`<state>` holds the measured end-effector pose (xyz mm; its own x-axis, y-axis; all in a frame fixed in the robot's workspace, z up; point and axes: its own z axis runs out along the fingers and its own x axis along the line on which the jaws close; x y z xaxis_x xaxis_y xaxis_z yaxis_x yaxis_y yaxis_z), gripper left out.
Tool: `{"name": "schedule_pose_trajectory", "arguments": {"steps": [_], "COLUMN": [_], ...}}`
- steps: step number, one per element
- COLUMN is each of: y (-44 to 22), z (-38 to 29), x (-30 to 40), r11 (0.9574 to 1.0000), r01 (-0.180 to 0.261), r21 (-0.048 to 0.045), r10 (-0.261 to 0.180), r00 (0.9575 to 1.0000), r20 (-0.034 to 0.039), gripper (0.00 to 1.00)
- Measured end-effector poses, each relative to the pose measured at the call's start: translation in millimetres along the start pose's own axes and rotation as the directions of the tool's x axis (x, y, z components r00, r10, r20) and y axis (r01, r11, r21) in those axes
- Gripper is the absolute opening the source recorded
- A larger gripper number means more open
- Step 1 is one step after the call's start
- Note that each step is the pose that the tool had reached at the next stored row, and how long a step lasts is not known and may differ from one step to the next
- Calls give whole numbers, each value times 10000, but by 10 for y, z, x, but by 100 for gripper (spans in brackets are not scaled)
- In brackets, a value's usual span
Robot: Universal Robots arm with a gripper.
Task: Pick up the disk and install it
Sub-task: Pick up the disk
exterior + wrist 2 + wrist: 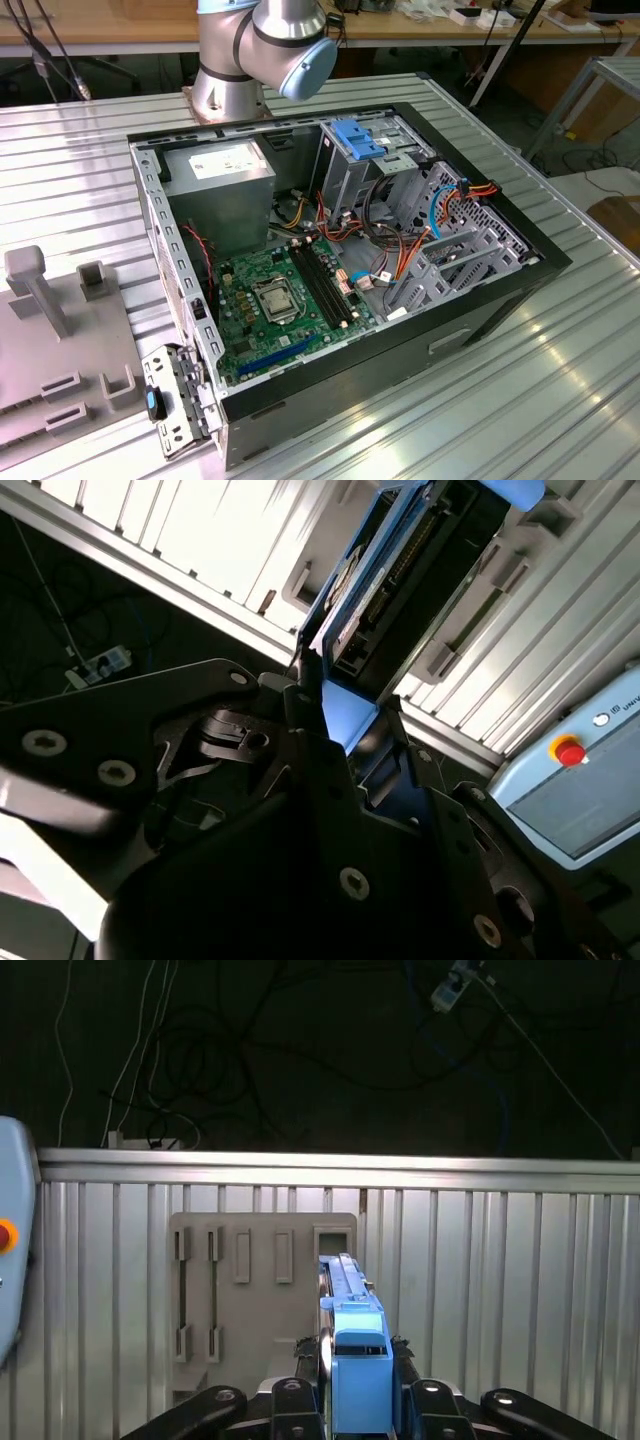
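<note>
Fingers [318, 742] are clamped on the disk [356, 1360] above the grey fixture plate [250, 1300], so I'd carry it level, no twisting.

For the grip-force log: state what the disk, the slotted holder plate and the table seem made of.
The disk: carrier frame looks like bright blue moulded plastic, smooth with a soft sheen; its dark body is probably metal. The slotted holder plate: uniform matt grey, likely plastic. The table: ribbed bare metal, probably aluminium, judging by its bright streaky reflections.
</note>
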<state>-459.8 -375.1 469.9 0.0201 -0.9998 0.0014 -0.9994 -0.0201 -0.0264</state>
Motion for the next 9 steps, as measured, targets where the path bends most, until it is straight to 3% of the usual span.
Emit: {"name": "schedule_pose_trajectory", "arguments": {"steps": [9], "y": [-6], "z": [-207], "x": [0], "r11": [10000], "r01": [1], "r21": [1], "r10": [-1], "r00": [10000], "r20": [0], "gripper": [37]}}
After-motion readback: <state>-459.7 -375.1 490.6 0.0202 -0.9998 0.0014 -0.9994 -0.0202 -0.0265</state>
